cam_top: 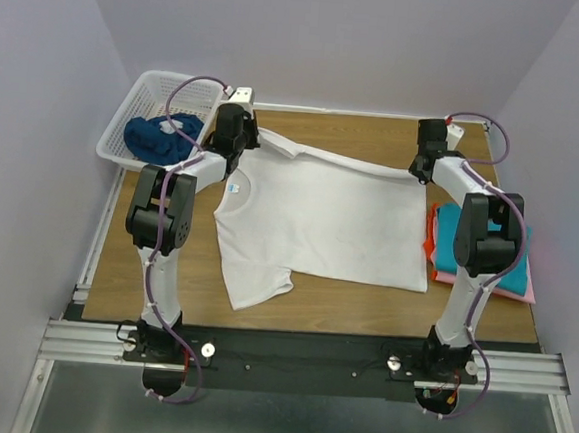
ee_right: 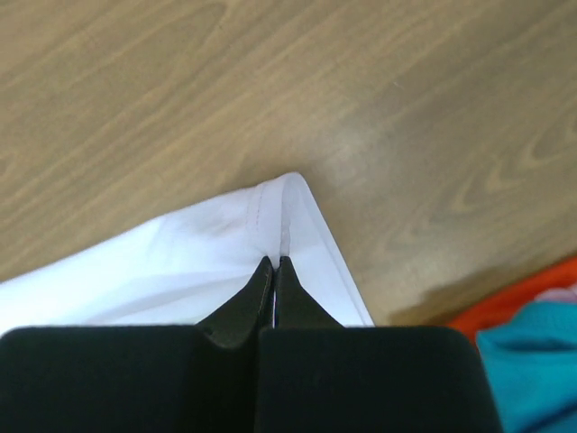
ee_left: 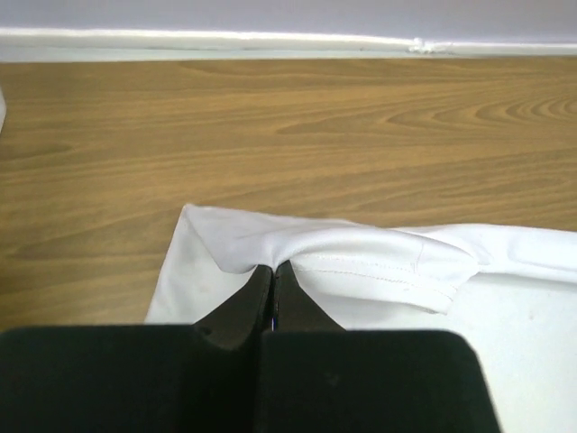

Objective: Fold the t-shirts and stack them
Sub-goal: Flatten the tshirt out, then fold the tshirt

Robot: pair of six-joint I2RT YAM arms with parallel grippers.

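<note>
1. From above, the white t-shirt (cam_top: 319, 219) lies spread on the surface (cam_top: 376, 133), its far edge held taut at both ends, presumably for folding over.
2. Left gripper (ee_left: 273, 268): jaws pinch the shirt's far sleeve.
3. Right gripper (ee_right: 274, 262): jaws pinch its far hem corner.

Wood tbl (cam_top: 353, 304) w/ white tee (cam_top: 319, 219), folded stack (cam_top: 445, 239), basket (cam_top: 144, 95).

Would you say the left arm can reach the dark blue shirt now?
Probably not yet: its jaws are shut on the white t-shirt, though the dark blue shirt lies close by.
</note>
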